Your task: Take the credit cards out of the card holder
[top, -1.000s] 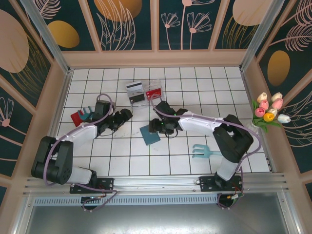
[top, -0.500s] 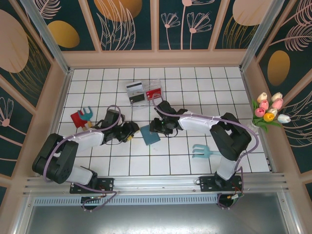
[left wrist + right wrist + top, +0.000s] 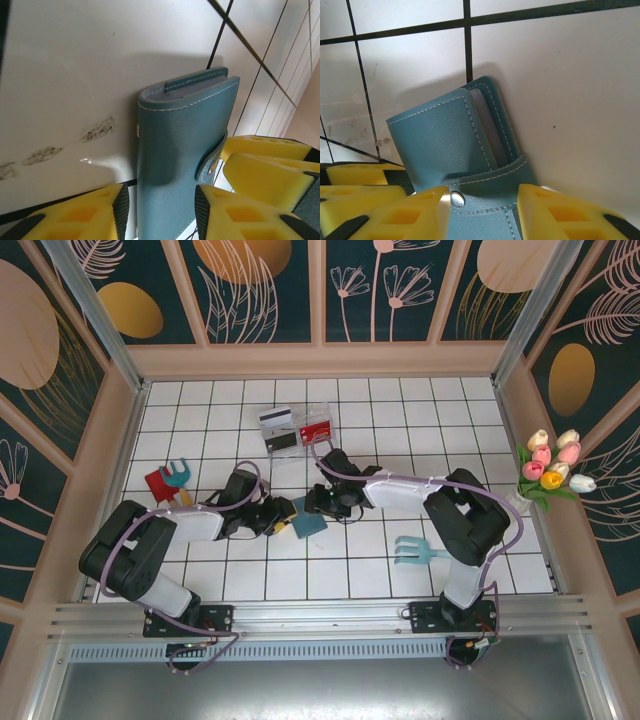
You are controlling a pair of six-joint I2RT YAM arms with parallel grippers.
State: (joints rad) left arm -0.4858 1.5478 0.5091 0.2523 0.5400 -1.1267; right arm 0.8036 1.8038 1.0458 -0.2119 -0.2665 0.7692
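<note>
The teal-blue card holder [image 3: 309, 517] lies folded on the white tiles, its snap strap done up. My left gripper [image 3: 283, 521] is at its left end, open, and the holder [image 3: 175, 150] runs between the yellow fingers [image 3: 85, 215], with a thin gap at the left pad. My right gripper [image 3: 318, 503] is at its far right end, open, its fingertips either side of the strap [image 3: 485, 192]. A grey card edge [image 3: 489, 131] shows inside the fold. A red card [image 3: 317, 427] and a dark card [image 3: 283, 440] lie at the back.
A clear tray [image 3: 318, 416] and a white-grey striped card [image 3: 274, 417] sit at the back centre. A teal fork toy [image 3: 178, 474] rests on a red flat piece [image 3: 156, 484] at the left; another fork toy [image 3: 411, 551] lies front right. Tulips [image 3: 553, 468] stand at the right wall.
My left gripper has swung right and forward from near the red piece to the holder's left end. The right gripper stayed at the holder, which shifted only slightly.
</note>
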